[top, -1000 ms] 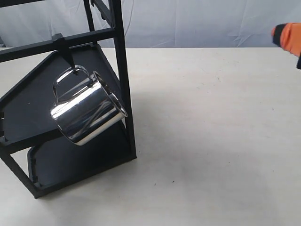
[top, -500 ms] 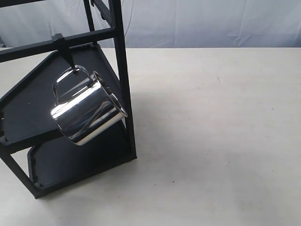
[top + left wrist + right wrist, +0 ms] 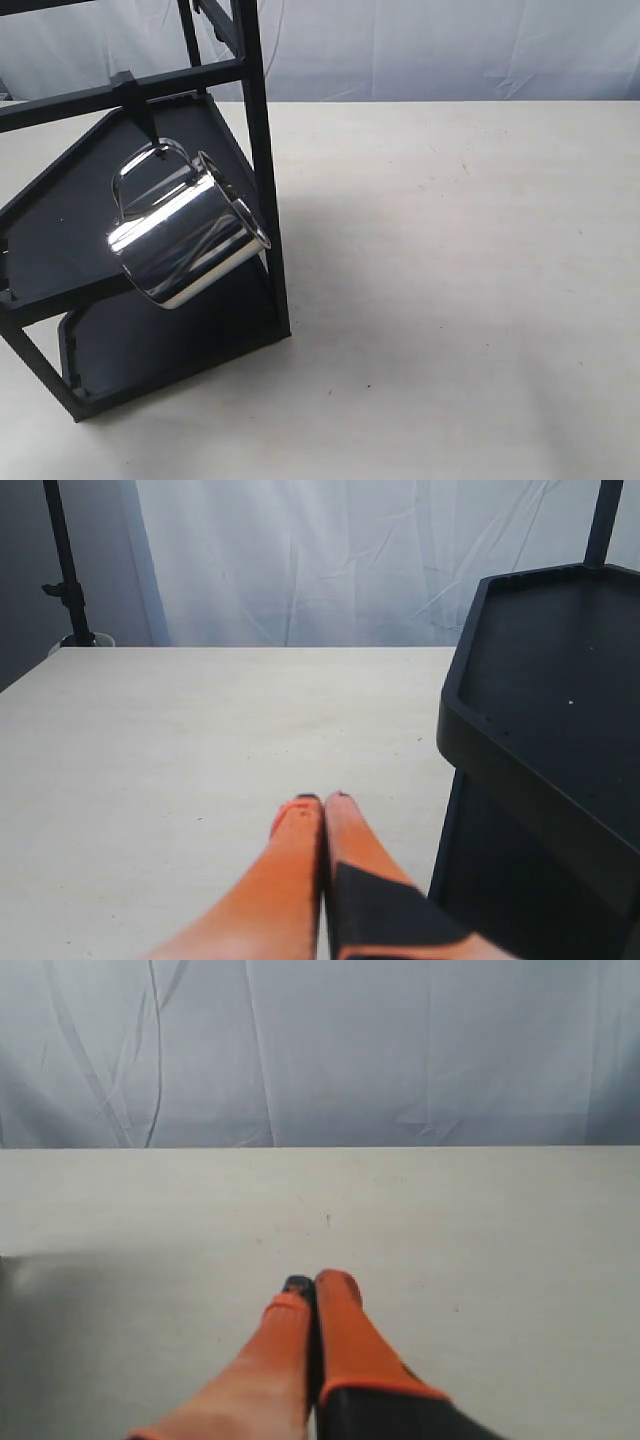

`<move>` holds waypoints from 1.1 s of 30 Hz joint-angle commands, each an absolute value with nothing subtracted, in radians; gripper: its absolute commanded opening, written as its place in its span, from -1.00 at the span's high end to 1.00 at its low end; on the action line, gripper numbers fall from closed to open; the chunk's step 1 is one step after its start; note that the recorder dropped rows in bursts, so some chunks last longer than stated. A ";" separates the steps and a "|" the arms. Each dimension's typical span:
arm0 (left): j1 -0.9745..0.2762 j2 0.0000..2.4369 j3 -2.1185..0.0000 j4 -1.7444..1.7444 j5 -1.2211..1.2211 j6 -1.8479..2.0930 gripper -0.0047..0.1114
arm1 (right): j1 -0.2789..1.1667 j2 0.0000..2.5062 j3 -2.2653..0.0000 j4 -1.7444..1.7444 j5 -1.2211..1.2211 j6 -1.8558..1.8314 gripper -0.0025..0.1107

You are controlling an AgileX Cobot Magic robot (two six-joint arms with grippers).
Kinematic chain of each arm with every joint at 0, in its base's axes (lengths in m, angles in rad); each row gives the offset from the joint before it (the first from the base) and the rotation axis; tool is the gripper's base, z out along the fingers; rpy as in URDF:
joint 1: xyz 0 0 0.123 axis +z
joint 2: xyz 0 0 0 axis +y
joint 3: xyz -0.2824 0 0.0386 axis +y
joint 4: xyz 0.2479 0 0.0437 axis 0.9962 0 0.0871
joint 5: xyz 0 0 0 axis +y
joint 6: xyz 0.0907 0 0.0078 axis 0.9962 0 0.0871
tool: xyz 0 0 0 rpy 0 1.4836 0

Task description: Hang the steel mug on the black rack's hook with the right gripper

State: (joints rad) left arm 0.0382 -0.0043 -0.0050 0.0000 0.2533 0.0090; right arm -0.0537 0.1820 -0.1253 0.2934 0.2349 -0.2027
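The steel mug (image 3: 187, 240) hangs tilted by its looped handle (image 3: 150, 165) from the hook (image 3: 140, 118) under the black rack's (image 3: 262, 150) upper crossbar, at the left of the exterior view. Neither gripper shows in that view. In the right wrist view my right gripper (image 3: 314, 1282) is shut, its orange fingers pressed together over bare table with nothing between them. The left gripper (image 3: 322, 800) is likewise shut and empty, with a shelf of the black rack (image 3: 540, 730) close beside it.
The pale tabletop (image 3: 450, 280) stretches to the right of the rack. A white cloth backdrop (image 3: 420, 45) hangs behind the table. A dark stand (image 3: 66, 580) rises at the table's far corner in the left wrist view.
The right gripper's orange tip, seen at the exterior view's upper right edge a second ago, has left that view. The mug hangs unmoved.
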 commanded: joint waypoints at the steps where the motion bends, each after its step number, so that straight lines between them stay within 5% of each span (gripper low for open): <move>1: 0.038 0.000 0.000 -0.007 0.239 0.007 0.92 | -0.059 0.148 -0.089 0.151 0.260 -0.062 0.97; 33: 0.038 0.000 0.000 -0.007 0.239 0.007 0.92 | -0.059 0.075 0.000 0.097 0.323 0.012 0.97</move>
State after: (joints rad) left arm 0.0382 -0.0043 -0.0050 0.0000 0.2533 0.0090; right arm -0.0537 0.0802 -0.0039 0.0875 0.3376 0.0112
